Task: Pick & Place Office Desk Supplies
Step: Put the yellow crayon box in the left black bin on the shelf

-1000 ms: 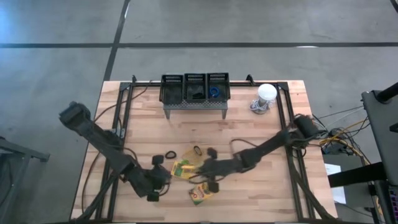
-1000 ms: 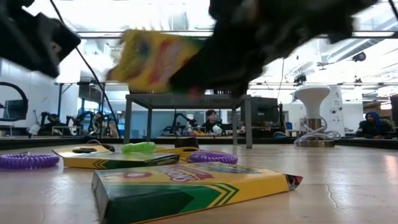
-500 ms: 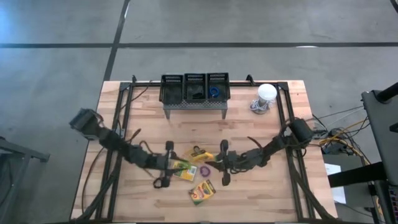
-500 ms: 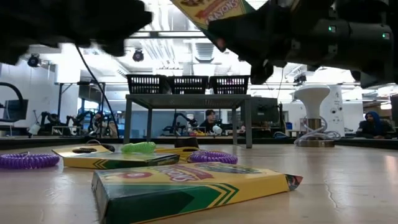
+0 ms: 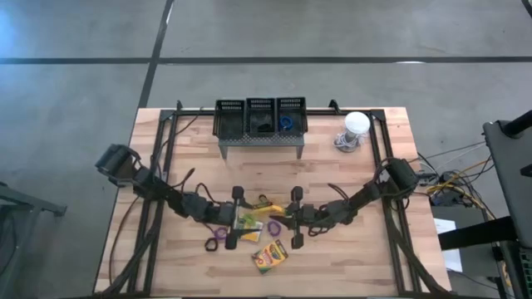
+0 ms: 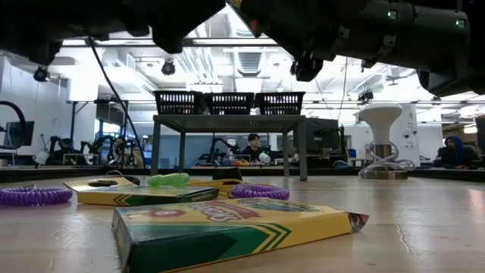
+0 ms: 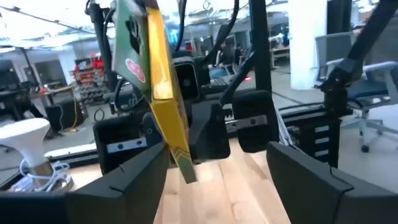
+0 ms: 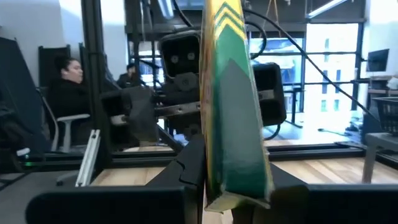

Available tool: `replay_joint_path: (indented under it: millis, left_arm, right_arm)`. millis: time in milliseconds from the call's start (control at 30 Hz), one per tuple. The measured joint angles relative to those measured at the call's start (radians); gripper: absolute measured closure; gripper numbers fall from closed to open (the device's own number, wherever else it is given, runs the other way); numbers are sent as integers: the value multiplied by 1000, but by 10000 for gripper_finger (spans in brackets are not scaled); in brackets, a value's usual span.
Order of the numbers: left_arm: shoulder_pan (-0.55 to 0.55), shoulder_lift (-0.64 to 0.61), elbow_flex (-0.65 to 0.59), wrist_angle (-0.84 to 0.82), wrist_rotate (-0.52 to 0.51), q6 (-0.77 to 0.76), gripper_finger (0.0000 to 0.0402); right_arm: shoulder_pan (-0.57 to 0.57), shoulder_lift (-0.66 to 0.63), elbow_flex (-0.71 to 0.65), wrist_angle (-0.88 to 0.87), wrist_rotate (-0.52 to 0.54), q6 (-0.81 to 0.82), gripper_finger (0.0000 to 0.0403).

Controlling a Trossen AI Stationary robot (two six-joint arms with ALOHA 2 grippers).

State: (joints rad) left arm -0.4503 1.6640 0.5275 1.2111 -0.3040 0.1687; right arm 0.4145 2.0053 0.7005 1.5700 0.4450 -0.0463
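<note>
My right gripper (image 5: 283, 213) (image 8: 235, 198) is shut on a yellow-and-green crayon box (image 5: 271, 207) (image 8: 231, 93), held above the table's middle. My left gripper (image 5: 248, 218) (image 7: 217, 186) is open and empty. It faces the box from the table's left, fingers standing either side of it, apart. Two more crayon boxes (image 5: 247, 223) (image 5: 270, 256) lie flat on the table. Purple loops (image 5: 220, 235) (image 5: 274, 226) lie beside them. Three black mesh bins (image 5: 260, 116) stand on a grey stand (image 5: 259, 141) at the far edge. A blue loop (image 5: 287, 123) lies in the right one. My right gripper pinches the crayon box by its two broad faces, at its lower part (image 8: 236, 180), between the two fingers. The fingers lie level and come from the table's right. The box stands on edge and slants up toward my left gripper, lifted clear of the table (image 7: 155, 74).
A white round object with a cable (image 5: 356, 126) stands at the far right. In the low view a crayon box (image 6: 227, 227) lies nearest. Behind it lie another box (image 6: 136, 193), purple loops (image 6: 34, 196) (image 6: 258, 191) and a green loop (image 6: 168, 180). People sit in the room beyond.
My right gripper has gone up with the crayon box and a little toward the table's right; the box has left the low view at its top. My left gripper has gone from the near left toward the table's middle and now faces the box.
</note>
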Motion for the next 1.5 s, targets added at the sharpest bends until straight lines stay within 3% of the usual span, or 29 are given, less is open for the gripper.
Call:
replay_joint_path:
  millis: [367,867,1233,1400,1500]
  left_arm:
    - [-8,7,80,1,-79,9,165]
    - [-3,5,188,-242,-85,14,370]
    - [-4,3,188,-274,-85,0,374]
    - [-9,-5,188,-328,-107,-28,374]
    - [-17,-50,188,-401,-157,-35,374]
  right_arm:
    - [-2,6,6,-18,3,-2,369]
    - [0,6,5,-37,-13,-3,360]
    - [-1,6,6,-82,1,-6,341]
    - [-4,-2,7,-173,11,21,300]
    - [-5,-54,6,-333,70,78,266]
